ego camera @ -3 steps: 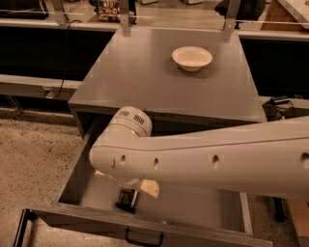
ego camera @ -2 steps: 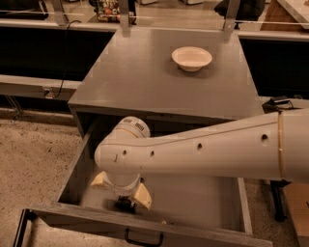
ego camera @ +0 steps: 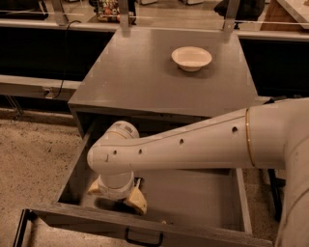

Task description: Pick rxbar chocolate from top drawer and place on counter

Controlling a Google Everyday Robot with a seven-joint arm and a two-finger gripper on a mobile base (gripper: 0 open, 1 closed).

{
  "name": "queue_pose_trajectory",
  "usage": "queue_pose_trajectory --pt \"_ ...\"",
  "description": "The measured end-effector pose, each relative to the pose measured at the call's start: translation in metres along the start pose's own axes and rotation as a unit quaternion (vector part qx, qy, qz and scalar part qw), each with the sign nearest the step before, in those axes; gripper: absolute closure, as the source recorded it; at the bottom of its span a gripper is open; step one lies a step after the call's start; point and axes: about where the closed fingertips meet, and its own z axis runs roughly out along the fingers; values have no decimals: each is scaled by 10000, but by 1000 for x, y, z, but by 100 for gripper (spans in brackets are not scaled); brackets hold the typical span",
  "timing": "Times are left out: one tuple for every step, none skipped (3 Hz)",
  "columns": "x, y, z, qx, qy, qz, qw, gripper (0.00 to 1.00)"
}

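View: camera view, looking down on the grey cabinet from its front.
Count: one table, one top drawer, one white bowl, one arm, one tool, two metal posts.
Table: the flat grey top of the cabinet; the bowl stands on it toward the far right, upright, well apart from the tool.
Posts: one at the table's far left edge and one at its far right edge.
Top drawer: pulled out toward the camera, with its grey floor bare on the right half and one dark handle low on the front panel.
Arm: white and thick, it comes in from the right and crosses over the drawer, covering much of the drawer's back and middle.
Tool: down inside the drawer at its left front, just behind the front panel.
Tool state: wide, with the two pale fingers splayed to left and right and nothing visibly gripped.
Rxbar chocolate: cannot be made out for certain. A dark patch lies on the drawer floor under the tool, between the fingers, and whether it is bar or shadow cannot be told.
In the way: the round wrist hides the spot straight beneath it.
Around: speckled floor to the left of the cabinet.
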Motion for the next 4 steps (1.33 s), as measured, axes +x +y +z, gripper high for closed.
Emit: queue_pose_trajectory --pt "5 4 4 -361 142 85 9992 0" --pt "14 10 -2 -415 230 220 9986 0" --pt "21 20 -7 -211 218 345 9989 18" --pt "27 21 3 -92 164 297 9994 43"
